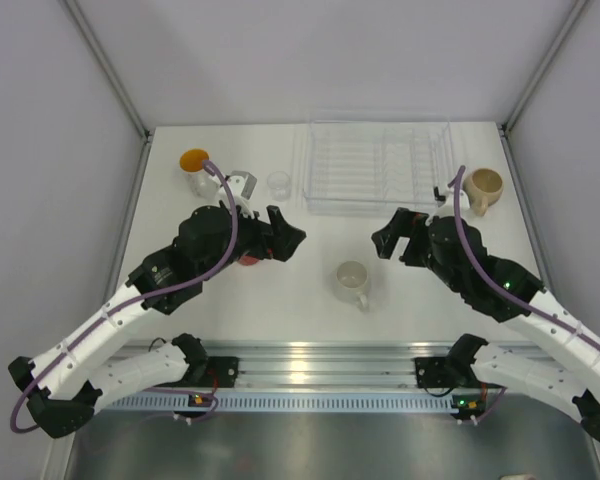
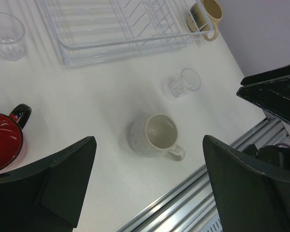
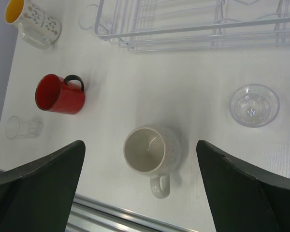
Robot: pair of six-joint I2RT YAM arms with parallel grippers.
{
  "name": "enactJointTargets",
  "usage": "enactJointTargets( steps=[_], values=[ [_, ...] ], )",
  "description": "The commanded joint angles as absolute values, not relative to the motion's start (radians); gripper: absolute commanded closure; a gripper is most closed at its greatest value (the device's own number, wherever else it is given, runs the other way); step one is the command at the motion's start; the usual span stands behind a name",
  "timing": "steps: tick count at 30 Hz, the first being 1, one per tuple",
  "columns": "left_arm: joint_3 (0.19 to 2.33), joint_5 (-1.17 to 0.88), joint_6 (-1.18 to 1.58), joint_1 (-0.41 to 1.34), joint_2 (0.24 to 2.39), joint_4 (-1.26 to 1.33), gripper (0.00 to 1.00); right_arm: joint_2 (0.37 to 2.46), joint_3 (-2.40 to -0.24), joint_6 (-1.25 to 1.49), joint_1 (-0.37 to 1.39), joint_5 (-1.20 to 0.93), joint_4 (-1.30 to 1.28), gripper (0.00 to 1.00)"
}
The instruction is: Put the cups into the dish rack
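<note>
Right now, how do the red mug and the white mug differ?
The red mug is glossy red with a black handle; the white mug is speckled cream, its handle matching. From above, the red mug sits partly under the left arm, the white mug in the open. Both stand upright, empty.

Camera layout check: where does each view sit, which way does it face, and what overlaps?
Top external: fixed above and behind, looking down on table and rack; left arm and right arm show, bases at bottom.
Left wrist: on the left arm, tilted down toward the rack; own open jaws at bottom corners.
Right wrist: on the right arm, tilted down toward the rack; own open jaws at bottom corners.
Shared: both wrist views hold the white mug centred, plus the red mug.
</note>
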State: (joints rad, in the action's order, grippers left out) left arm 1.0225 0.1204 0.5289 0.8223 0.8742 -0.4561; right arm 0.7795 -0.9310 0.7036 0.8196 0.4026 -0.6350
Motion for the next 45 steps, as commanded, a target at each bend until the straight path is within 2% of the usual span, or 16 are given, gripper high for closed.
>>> enactJointTargets(
  steps=[1, 5, 10, 12, 17, 18, 20, 24, 27, 31, 35, 45],
  values=[
    [1.028, 0.114, 0.52, 0.825, 0.853, -0.42, 0.03, 0.776, -0.954, 0.722, 0.808, 0.414, -0.609, 0.01],
    [1.019, 0.124, 0.517, 0.825, 0.853, -0.419, 0.03, 0.778, -0.956, 0.753, 0.808, 0.454, -0.607, 0.01],
    [1.028, 0.111, 0.518, 0.825, 0.862, -0.419, 0.03, 0.788, -0.979, 0.82, 0.805, 0.622, -0.609, 0.01],
    [1.028, 0.107, 0.52, 0.825, 0.859, -0.42, 0.03, 0.813, -1.015, 0.847, 0.79, 0.694, -0.621, 0.07],
    [1.002, 0.109, 0.534, 0.825, 0.822, -0.42, 0.03, 0.899, -1.161, 0.844, 0.619, 0.721, -0.666, 0.21],
    [0.99, 0.109, 0.532, 0.825, 0.796, -0.422, 0.03, 0.932, -1.202, 0.847, 0.521, 0.707, -0.679, 0.26],
    [0.986, 0.113, 0.531, 0.825, 0.792, -0.419, 0.03, 0.945, -1.213, 0.832, 0.454, 0.693, -0.681, 0.27],
    [0.976, 0.121, 0.522, 0.825, 0.766, -0.422, 0.03, 1.018, -1.272, 0.828, 0.286, 0.687, -0.703, 0.37],
    [0.96, 0.114, 0.532, 0.825, 0.753, -0.417, 0.03, 1.061, -1.272, 0.821, 0.155, 0.643, -0.661, 0.4],
    [0.945, 0.092, 0.542, 0.825, 0.758, -0.419, 0.03, 1.129, -1.246, 0.757, -0.029, 0.501, -0.56, 0.38],
    [0.942, 0.083, 0.528, 0.825, 0.767, -0.419, 0.03, 1.212, -1.218, 0.66, -0.112, 0.381, -0.437, 0.36],
    [0.954, 0.101, 0.485, 0.825, 0.767, -0.419, 0.03, 1.531, -1.364, 0.657, -0.247, 0.278, -0.457, 0.44]
  ],
)
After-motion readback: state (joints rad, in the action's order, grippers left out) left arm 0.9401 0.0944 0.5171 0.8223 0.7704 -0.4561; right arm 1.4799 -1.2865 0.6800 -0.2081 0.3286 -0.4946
